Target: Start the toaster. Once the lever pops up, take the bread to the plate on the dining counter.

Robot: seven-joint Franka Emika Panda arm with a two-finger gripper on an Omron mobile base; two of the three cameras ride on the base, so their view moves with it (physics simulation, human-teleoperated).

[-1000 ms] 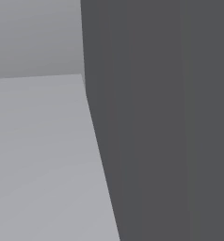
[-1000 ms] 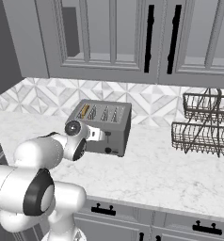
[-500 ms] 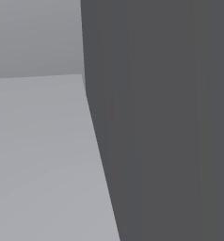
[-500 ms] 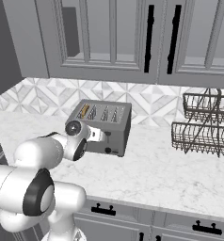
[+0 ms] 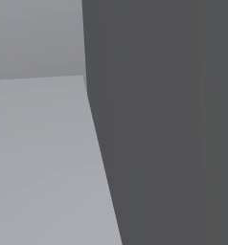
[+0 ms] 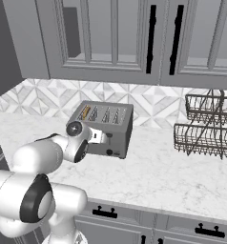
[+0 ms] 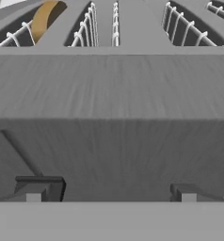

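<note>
gripper: jaws apart, at toaster front | bread: in toaster's end slot | toaster on counter

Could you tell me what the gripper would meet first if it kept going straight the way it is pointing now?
Most likely the toaster's grey front wall. In the hand view that wall lies dead ahead of the open gripper, below the slots, one holding the bread. The remaining gap is hard to judge.

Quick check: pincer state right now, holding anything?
Pincer: open and empty, fingertips spread wide against the toaster's front face; bread sits in a slot.
</note>
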